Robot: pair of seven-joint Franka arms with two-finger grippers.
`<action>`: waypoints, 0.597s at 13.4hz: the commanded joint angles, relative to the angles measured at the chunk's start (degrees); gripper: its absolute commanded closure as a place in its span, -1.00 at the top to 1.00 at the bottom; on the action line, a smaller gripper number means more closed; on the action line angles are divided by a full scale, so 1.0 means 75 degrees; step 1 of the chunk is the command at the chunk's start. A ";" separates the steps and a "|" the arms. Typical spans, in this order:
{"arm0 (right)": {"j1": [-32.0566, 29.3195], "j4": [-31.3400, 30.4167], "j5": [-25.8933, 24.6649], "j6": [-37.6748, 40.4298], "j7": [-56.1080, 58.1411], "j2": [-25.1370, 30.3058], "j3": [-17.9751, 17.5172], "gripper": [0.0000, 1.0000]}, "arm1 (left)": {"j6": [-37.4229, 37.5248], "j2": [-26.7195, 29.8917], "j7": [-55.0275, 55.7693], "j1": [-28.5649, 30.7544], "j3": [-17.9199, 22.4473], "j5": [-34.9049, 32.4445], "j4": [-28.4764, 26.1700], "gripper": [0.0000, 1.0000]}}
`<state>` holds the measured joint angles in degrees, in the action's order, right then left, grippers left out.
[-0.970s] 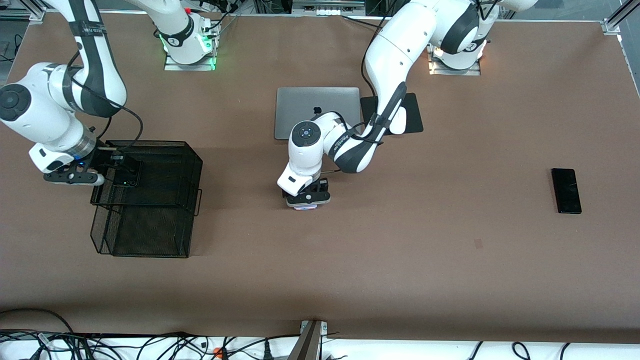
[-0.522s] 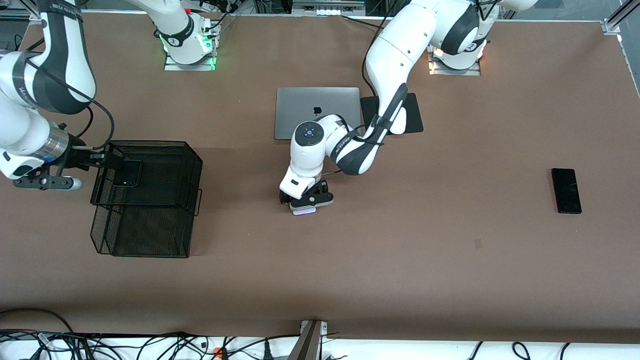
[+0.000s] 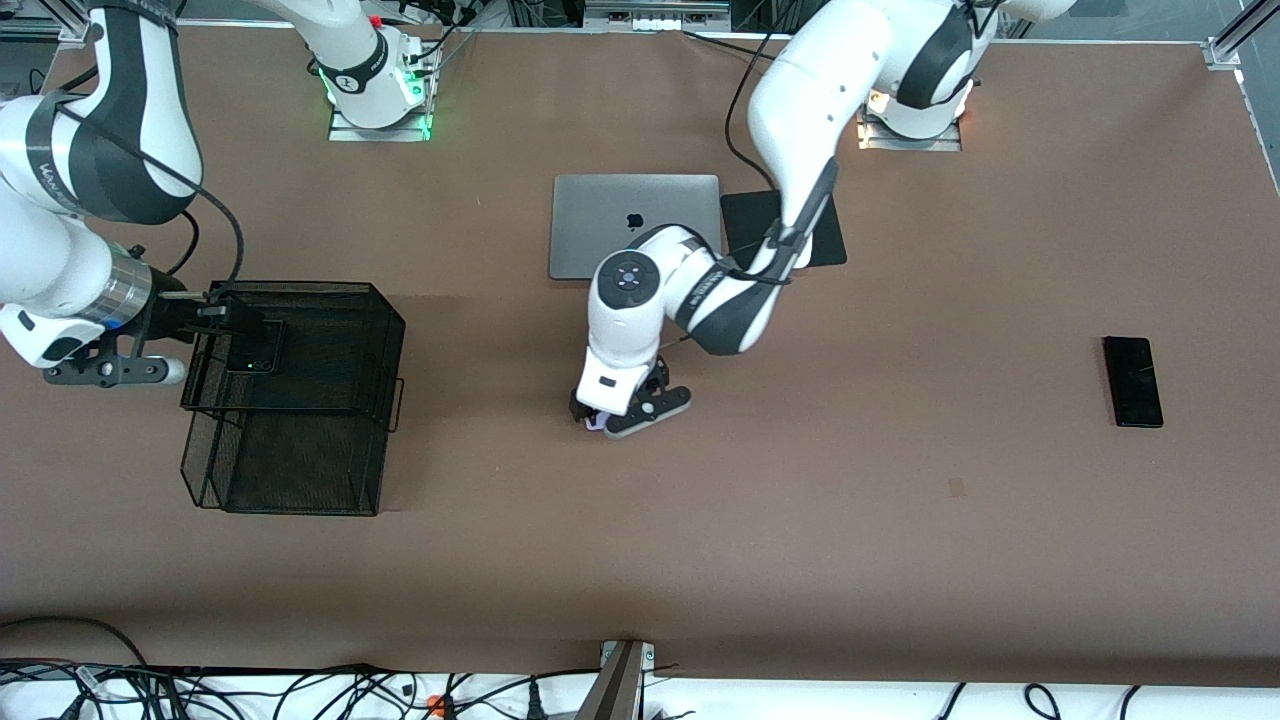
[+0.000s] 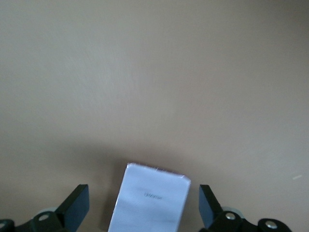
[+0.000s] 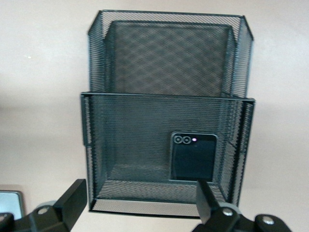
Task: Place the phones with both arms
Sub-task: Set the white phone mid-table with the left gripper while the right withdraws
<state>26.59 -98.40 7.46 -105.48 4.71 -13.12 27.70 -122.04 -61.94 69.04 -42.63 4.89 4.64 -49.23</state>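
Note:
The small black phone (image 3: 255,347) lies in the upper tier of the black mesh basket (image 3: 330,300); it also shows in the right wrist view (image 5: 193,155). My right gripper (image 3: 228,316) is open and empty at the basket's edge toward the right arm's end (image 5: 140,198). The pale lavender-white phone (image 3: 597,423) lies flat on the table mid-table. My left gripper (image 3: 612,416) is open just over it, one finger on each side (image 4: 143,212), apart from the phone (image 4: 149,200). The longer black slab phone (image 3: 1132,380) lies alone toward the left arm's end.
A closed silver laptop (image 3: 635,225) and a black pad (image 3: 828,235) lie farther from the front camera than the lavender phone. The basket's lower tier (image 3: 290,470) sticks out nearer to the camera. The brown table (image 3: 850,520) is bare elsewhere.
My right gripper has drawn back out of the basket, leaving the small black phone in it. My left gripper has turned over the lavender phone.

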 commanded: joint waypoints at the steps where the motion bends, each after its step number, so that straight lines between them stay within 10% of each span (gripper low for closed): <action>1: 0.0401 0.0159 0.0189 0.0212 -0.0169 -0.0021 -0.0049 0.99 | 0.0857 0.0639 0.0088 0.0467 -0.0007 0.0447 0.0084 1.00; 8: 0.2312 0.1490 0.1345 -0.0631 -0.2010 -0.1820 -0.0634 0.99 | 0.4514 0.1005 -0.4078 0.2142 0.0040 -0.0241 -0.0618 1.00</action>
<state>42.53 -94.38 13.38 -110.13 -10.00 -18.69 23.18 -92.11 -55.44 45.88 -29.35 5.60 5.34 -51.27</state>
